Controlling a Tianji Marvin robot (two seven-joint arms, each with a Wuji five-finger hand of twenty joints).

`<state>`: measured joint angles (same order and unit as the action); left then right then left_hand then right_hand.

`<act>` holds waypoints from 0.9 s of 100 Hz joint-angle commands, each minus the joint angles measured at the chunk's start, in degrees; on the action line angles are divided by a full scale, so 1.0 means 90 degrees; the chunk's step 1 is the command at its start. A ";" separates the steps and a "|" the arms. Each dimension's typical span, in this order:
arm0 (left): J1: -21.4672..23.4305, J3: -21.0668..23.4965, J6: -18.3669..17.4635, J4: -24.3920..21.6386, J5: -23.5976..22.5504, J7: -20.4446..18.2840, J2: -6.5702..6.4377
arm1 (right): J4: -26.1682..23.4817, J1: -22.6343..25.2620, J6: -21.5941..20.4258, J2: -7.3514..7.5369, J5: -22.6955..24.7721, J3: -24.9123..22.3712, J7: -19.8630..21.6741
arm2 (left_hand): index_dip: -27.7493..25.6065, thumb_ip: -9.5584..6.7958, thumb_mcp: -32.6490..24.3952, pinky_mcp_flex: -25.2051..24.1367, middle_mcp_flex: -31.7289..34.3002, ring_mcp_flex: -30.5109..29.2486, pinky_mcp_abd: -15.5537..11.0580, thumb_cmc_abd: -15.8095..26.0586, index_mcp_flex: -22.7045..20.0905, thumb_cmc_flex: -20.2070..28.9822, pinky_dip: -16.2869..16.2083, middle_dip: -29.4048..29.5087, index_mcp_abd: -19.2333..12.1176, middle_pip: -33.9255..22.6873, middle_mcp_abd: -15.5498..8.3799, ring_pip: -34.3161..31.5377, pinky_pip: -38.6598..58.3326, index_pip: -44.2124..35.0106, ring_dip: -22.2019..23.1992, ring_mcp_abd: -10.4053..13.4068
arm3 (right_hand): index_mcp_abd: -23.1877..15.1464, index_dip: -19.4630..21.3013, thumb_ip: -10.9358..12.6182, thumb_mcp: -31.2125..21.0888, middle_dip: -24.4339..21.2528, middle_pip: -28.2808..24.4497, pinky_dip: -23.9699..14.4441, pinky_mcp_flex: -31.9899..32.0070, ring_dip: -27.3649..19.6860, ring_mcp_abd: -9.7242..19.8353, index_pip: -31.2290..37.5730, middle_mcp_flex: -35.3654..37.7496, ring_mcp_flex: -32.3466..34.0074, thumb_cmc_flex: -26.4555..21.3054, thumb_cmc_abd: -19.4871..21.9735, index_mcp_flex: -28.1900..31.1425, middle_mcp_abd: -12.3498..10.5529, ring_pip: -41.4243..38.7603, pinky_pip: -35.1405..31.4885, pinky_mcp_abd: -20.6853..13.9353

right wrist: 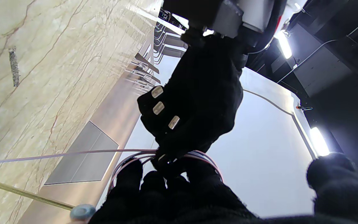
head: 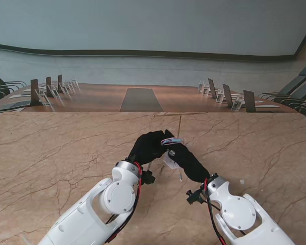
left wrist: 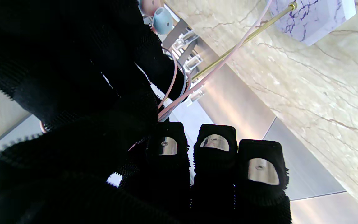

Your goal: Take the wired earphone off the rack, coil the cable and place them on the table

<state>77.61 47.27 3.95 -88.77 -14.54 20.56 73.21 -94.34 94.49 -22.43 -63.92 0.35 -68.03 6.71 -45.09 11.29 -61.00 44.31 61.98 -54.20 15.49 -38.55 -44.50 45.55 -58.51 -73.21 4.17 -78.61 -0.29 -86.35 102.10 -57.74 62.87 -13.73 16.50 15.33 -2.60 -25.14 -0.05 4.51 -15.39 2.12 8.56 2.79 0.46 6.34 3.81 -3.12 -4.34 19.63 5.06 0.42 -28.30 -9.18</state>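
Two black knit hands meet over the middle of the marble desk.
The left hand pinches loops of thin pink cable beside the gold rack.

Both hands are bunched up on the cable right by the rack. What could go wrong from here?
1. One strand of the pink earphone cable runs taut from the coil toward the thin brass rack; further winding may tip the rack or snag.
2. The loops around the black-gloved right hand look loose and could slip off.
3. The black-gloved left hand meets the right at the coil, so a tangle could form.
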 commanded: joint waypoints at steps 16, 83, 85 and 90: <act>-0.0012 -0.0104 0.0010 0.0025 -0.0020 -0.0082 0.0052 | -0.0150 -0.0050 -0.0051 -0.0012 -0.0036 0.0029 0.0092 | -0.0153 0.0037 -0.0301 0.0043 0.0115 -0.0015 0.0002 -0.0033 -0.0137 0.0127 0.0014 -0.0110 -0.0425 -0.0285 -0.0503 -0.0180 0.0589 -0.0155 -0.0001 -0.0150 | -0.0135 0.0024 -0.0100 -0.0019 -0.0075 -0.0160 0.0107 0.0070 0.0100 0.0166 -0.0102 0.0059 0.0062 -0.0126 -0.0045 0.0004 -0.0050 0.0029 -0.0108 -0.0132; 0.0019 0.0077 -0.0092 0.0071 -0.0276 -0.0013 -0.0013 | -0.0212 0.0194 -0.0048 -0.0012 0.0292 -0.0175 -0.0077 | -0.0238 0.0027 -0.0328 0.0028 0.0127 -0.0018 -0.0005 -0.0047 -0.0146 0.0110 0.0002 -0.0137 -0.0424 -0.0277 -0.0537 -0.0172 0.0572 -0.0147 0.0005 -0.0132 | -0.0321 -0.0047 -0.0084 0.0004 -0.0073 -0.0164 0.0110 0.0080 0.0100 0.0327 -0.0120 0.0080 0.0090 -0.0198 -0.0083 0.0356 -0.0406 0.0026 0.0079 -0.0172; 0.0022 0.0079 -0.0096 0.0066 -0.0274 -0.0014 -0.0014 | -0.0206 0.0193 -0.0051 -0.0013 0.0295 -0.0175 -0.0081 | -0.0240 0.0026 -0.0333 0.0028 0.0130 -0.0019 -0.0005 -0.0045 -0.0147 0.0113 0.0002 -0.0137 -0.0426 -0.0277 -0.0539 -0.0172 0.0573 -0.0147 0.0005 -0.0132 | -0.0324 -0.0061 -0.0084 0.0004 -0.0073 -0.0164 0.0110 0.0082 0.0098 0.0332 -0.0129 0.0080 0.0087 -0.0198 -0.0078 0.0350 -0.0402 0.0028 0.0089 -0.0175; 0.0021 0.0079 -0.0102 0.0066 -0.0269 -0.0018 -0.0014 | -0.0220 0.0199 -0.0037 -0.0013 0.0295 -0.0179 -0.0079 | -0.0244 0.0031 -0.0328 0.0031 0.0129 -0.0018 -0.0005 -0.0045 -0.0145 0.0100 0.0001 -0.0138 -0.0430 -0.0276 -0.0543 -0.0171 0.0575 -0.0146 0.0005 -0.0131 | -0.0334 -0.0084 -0.0083 0.0005 -0.0072 -0.0163 0.0109 0.0087 0.0094 0.0335 -0.0138 0.0080 0.0082 -0.0200 -0.0074 0.0343 -0.0404 0.0034 0.0110 -0.0182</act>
<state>77.37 47.92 3.19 -87.79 -17.11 20.46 73.06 -96.15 95.95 -22.63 -63.76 2.98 -69.69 6.11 -45.30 11.29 -60.98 44.31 61.96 -54.20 15.49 -38.97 -44.36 45.50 -58.51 -73.21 1.40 -78.62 -1.12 -86.35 102.10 -57.98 62.87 -13.73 15.81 15.23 -2.60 -25.10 0.01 3.14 -15.34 2.24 8.69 3.33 0.24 7.40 3.72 -3.86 -4.34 21.25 4.13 0.37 -28.30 -8.59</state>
